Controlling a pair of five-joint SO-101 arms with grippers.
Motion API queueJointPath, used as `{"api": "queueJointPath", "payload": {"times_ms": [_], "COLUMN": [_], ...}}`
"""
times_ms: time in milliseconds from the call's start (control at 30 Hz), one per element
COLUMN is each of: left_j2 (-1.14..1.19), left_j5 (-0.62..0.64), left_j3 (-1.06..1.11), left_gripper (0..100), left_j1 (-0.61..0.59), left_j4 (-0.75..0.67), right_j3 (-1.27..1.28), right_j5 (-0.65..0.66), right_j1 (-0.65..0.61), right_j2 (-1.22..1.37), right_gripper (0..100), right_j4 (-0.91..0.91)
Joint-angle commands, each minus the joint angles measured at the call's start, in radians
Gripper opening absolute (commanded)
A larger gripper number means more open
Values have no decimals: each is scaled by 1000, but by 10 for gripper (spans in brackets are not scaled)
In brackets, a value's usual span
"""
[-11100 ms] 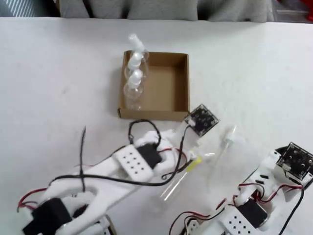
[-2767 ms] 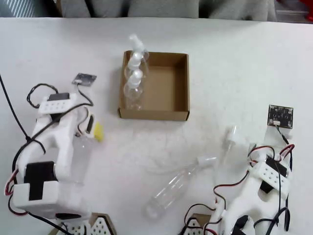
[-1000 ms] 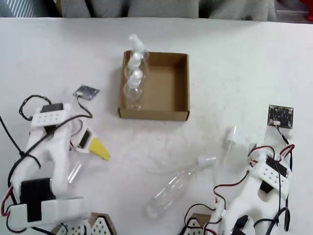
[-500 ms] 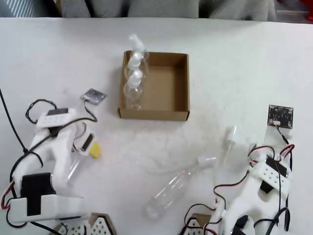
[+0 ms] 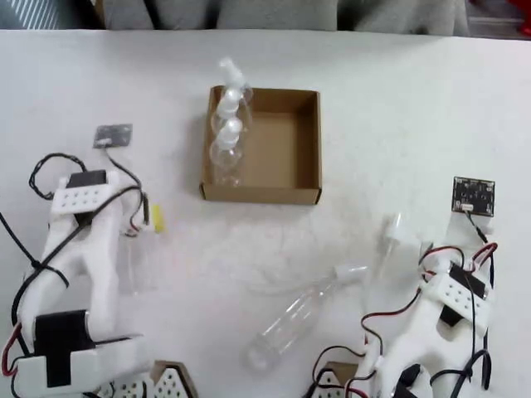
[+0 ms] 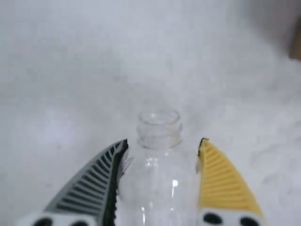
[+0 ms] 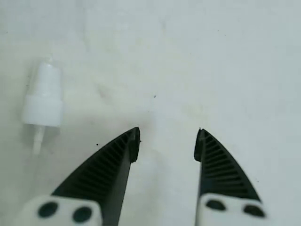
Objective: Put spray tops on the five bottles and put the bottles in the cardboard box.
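A clear bottle [image 6: 157, 169] with an open neck sits between the grey and yellow fingers of my left gripper [image 6: 162, 143], which is shut on its shoulders. Seen from above, that gripper [image 5: 146, 222] is at the table's left, with the bottle [image 5: 135, 261] faint beside the arm. My right gripper [image 7: 167, 134] is open over bare table, a loose white spray top [image 7: 42, 101] just beside it. A second clear bottle [image 5: 294, 322] lies on its side in the middle front, a spray top [image 5: 352, 271] at its neck end. The cardboard box [image 5: 286, 196] holds capped bottles [image 5: 226, 137] along its left wall.
The loose spray top [image 5: 390, 232] lies just beyond the right arm [image 5: 452, 298]. The right half of the box floor [image 5: 282, 149] is bare. Red and black wires trail from both arms near the table's front edge.
My left arm has swung its wrist away from the front edge and slightly left with the bottle in its grip. The right arm, the lying bottle and the box stay as before.
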Motion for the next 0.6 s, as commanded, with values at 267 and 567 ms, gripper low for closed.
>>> {"api": "queueJointPath", "payload": {"times_ms": [267,567], "left_j2": [-45,-31], "left_j5": [196,192], "left_j3": [163,169], "left_gripper": [37,245], "left_j1": [45,53], "left_j4": [-350,-322], "right_j3": [-12,-12], "right_j5": [2,3], "right_j1": [-22,-15], "right_j2": [-1,-1], "right_gripper": [170,170], "right_j4": [-12,-12]}}
